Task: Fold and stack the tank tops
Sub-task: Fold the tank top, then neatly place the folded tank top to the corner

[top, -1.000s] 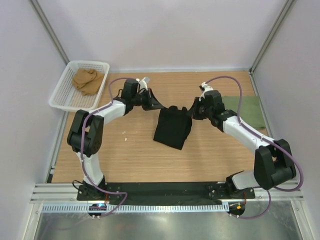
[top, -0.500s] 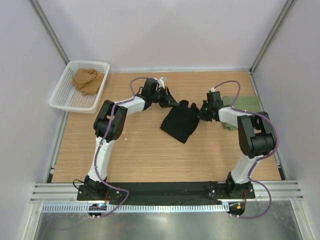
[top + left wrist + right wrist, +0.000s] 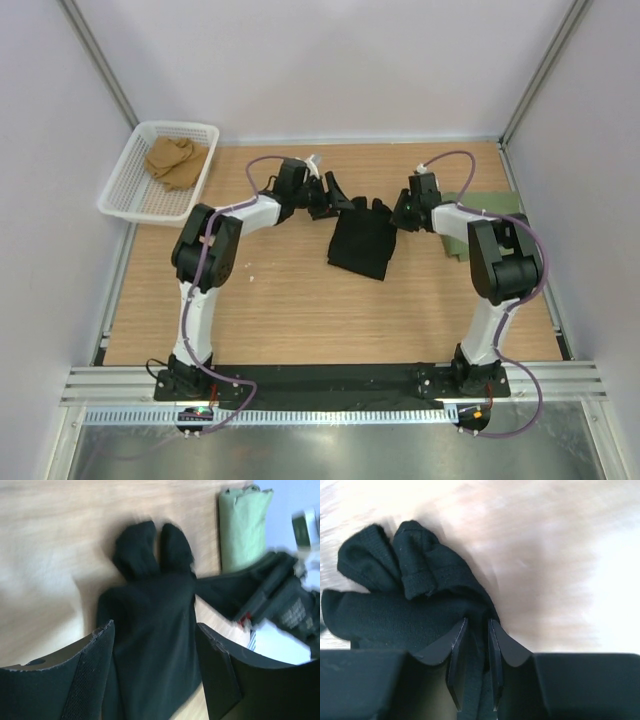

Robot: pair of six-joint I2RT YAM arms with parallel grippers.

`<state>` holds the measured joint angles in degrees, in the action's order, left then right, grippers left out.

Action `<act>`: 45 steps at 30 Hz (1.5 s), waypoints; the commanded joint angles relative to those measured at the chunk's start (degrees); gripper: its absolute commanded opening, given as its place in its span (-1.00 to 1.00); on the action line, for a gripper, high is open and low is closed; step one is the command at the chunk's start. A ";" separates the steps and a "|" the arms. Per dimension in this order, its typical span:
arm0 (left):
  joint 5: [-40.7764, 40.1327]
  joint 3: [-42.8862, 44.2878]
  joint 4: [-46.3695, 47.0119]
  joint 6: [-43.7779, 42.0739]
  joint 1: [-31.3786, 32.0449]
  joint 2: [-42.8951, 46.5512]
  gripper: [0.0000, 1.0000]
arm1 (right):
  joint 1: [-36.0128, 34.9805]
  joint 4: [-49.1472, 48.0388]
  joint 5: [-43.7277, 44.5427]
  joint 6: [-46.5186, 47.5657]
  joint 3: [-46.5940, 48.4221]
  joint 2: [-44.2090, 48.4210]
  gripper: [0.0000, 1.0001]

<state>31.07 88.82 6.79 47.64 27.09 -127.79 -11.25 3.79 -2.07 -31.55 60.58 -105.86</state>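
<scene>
The black tank top lies folded on the table's middle, its straps bunched at the far end. My left gripper hovers at its far-left corner, open, with the black cloth lying under the gap between the fingers. At the far-right corner, my right gripper has its jaws a little apart, and a fold of the black top lies between the tips. The green tank top lies folded at the right, partly under the right arm; it also shows in the left wrist view.
A white mesh basket with a tan cloth in it stands at the back left. Frame posts and walls ring the table. The right arm's wrist is close beside the left gripper.
Both grippers carried the black top back and right, then lowered it flat. The left gripper has opened and let go; the right jaws have parted slightly.
</scene>
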 commanded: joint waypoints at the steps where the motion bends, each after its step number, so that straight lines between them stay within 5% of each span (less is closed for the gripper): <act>1: -4.25 -6.36 0.51 -2.55 -1.07 12.63 0.34 | -3.67 1.65 -4.70 5.70 4.98 -4.60 -0.42; 9: -14.63 -28.33 -1.69 -3.07 -1.25 36.01 0.34 | -9.67 1.22 -8.04 8.79 8.16 -4.10 -0.40; 12: -15.16 -33.09 -2.74 -4.47 -1.25 40.23 0.36 | -9.67 1.74 -6.55 8.52 7.02 -2.42 -0.11; 19: -10.69 -31.43 -4.77 -6.15 -1.43 36.65 0.25 | -10.20 2.71 -6.55 8.61 0.61 8.55 0.10; 23: -5.95 -27.39 -4.24 -5.10 -1.52 32.17 0.10 | -10.29 2.28 -10.75 9.58 -5.62 18.03 -0.10; 25: -2.61 -25.46 -3.19 -4.05 -1.43 30.41 -0.06 | -10.20 0.53 -15.31 9.58 -7.66 19.81 -0.40; 30: 1.88 -21.41 -1.43 -1.76 -0.90 23.12 -0.21 | -10.46 -8.52 -36.94 5.28 -14.86 18.95 -0.74; 37: 5.32 -17.46 1.56 0.79 -0.90 12.75 -0.30 | -10.11 -24.34 -43.73 -3.25 -23.48 10.53 -0.81; 45: 4.53 -13.77 -1.23 -0.17 -5.82 7.72 -0.37 | -5.19 -25.50 -42.84 -6.59 -25.59 -0.92 -0.88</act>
<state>37.15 71.79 6.39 49.25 23.07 -120.92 -18.09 -19.09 -47.11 -36.80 36.12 -103.39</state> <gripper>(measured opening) 0.312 0.065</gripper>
